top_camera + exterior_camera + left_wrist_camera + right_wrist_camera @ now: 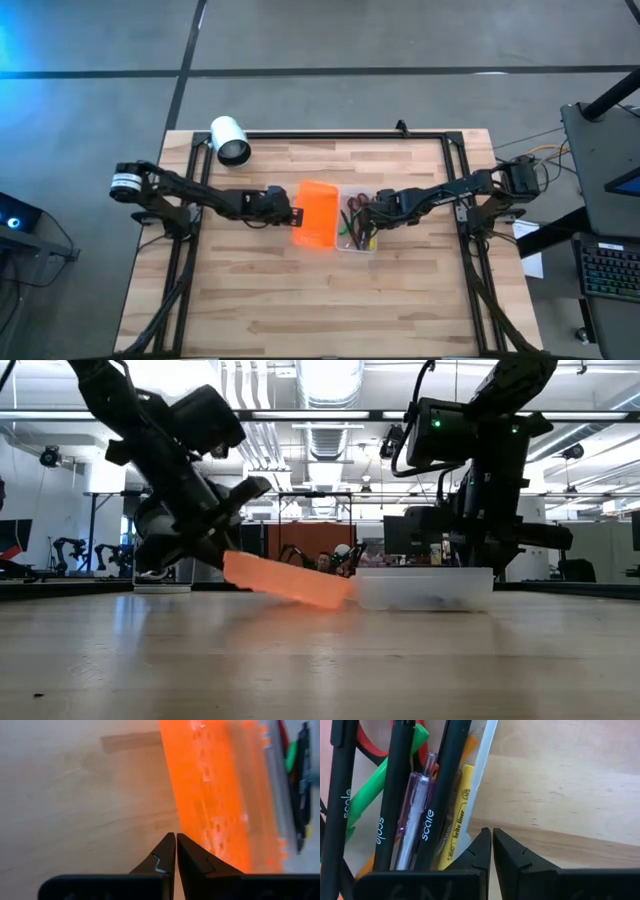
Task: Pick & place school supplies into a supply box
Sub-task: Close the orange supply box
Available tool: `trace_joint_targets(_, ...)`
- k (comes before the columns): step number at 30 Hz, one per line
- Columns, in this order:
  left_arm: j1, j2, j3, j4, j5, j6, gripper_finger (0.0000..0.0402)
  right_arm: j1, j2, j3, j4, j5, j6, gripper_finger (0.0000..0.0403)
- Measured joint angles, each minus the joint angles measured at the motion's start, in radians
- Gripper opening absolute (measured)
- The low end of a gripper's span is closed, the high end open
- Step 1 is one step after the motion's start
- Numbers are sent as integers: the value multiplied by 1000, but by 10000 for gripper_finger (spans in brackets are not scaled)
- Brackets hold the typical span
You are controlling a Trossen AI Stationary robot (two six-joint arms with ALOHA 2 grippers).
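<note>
The supply box is a clear tray (357, 246) (425, 588) with its orange lid (318, 213) (290, 585) lying open beside it on the left. Pens (400, 795), dark, green, purple and yellow, and red-handled scissors (375, 745) lie inside the tray. My left gripper (297, 213) (175, 836) is shut at the lid's left long edge. My right gripper (366, 216) (492, 831) is shut, its tips at the tray's right long wall (481, 765). My left gripper meets the lid's left long edge (187, 827) with its shut fingertips, coming from the table's left and slanting down. That edge (235, 567) is raised off the table, so the lid is tilted. Its right edge (340, 597) stays down at the tray. My right gripper's shut tips stand at the tray's right wall; whether they touch it I cannot tell.
A white cylinder (230, 140) lies near the table's far left corner. Black frame rails (350, 135) run along the far edge and down both sides. Bare wood (320, 300) stretches toward the near edge.
</note>
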Motion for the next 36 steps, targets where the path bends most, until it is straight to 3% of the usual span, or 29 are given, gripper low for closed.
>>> trace_joint_targets(12,-1,-97,59,39,-33,0,2,0,0,0,-28,-13,-24,13)
trace_joint_targets(22,-2,-74,143,89,-21,52,2,0,0,0,68,-18,-51,13)
trace_joint_targets(36,-2,-72,151,87,-18,64,2,0,0,0,289,-19,-90,13)
